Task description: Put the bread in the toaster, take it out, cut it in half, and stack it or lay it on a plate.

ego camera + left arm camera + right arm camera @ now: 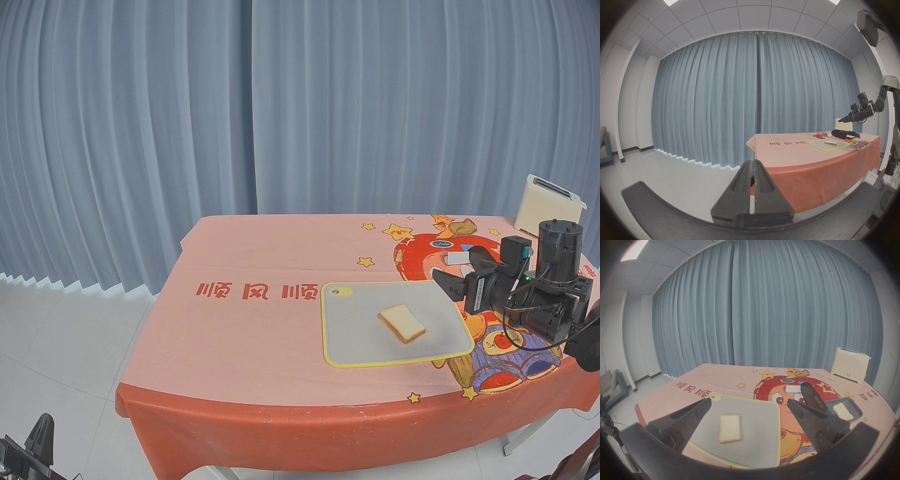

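- Standing before a blue curtain (250, 125), table (250, 337) in a pink printed cloth.
- Board (350, 337), grey with a yellow rim, lies flat on the table's right half.
- Toaster (547, 209), cream, stands at the far right corner, well apart from the board.
- Right gripper (454, 265) hangs above the table just off the board's right edge. It is aimed left and down over the board, fingers spread wide and nothing between them.
- Left gripper (753, 162) sits off the table's left side and a little above its top. Its fingers are pressed together on nothing, and it is well apart from the bread.
- Tray (854, 405), dark, is on the right of the table with a second slice (842, 411) in it.
- Knife (814, 397), black, lies just beside the tray.
- Bread (402, 322), one slice, lies flat near the board's middle. It is below and ahead of the right gripper, not touching; in the right wrist view it falls between the two fingers.
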Robot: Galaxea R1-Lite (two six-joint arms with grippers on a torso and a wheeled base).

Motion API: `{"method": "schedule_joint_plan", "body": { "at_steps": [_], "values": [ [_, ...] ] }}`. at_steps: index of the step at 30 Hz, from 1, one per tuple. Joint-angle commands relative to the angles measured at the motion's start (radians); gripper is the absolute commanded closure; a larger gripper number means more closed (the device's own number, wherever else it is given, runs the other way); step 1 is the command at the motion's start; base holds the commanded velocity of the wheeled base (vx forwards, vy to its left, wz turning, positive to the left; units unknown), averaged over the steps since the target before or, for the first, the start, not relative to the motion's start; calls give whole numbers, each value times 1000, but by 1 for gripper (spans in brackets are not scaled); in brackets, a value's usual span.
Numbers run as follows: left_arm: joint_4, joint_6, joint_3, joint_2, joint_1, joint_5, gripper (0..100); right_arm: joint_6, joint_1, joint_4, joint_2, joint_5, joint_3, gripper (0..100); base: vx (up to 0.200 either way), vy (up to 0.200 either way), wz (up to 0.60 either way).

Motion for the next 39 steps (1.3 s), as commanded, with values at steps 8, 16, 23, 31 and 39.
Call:
{"method": "schedule_joint_plan", "body": {
  "at_steps": [8,16,23,31,39],
  "values": [
    [0,-1,13,-1,0,0,100,0,71,-1,18,-2,9,0,0,0,0],
    [0,-1,13,-1,0,0,100,1,68,-1,0,-2,2,0,0,0,0],
    [0,-1,13,-1,0,0,100,0,66,16,-11,0,-69,0,0,0,0],
    [0,-1,13,-1,0,0,100,3,72,36,23,4,-124,0,0,0,0],
    [0,-1,13,-1,0,0,100,49,128,42,17,11,-98,0,0,0,0]
  ]
}}
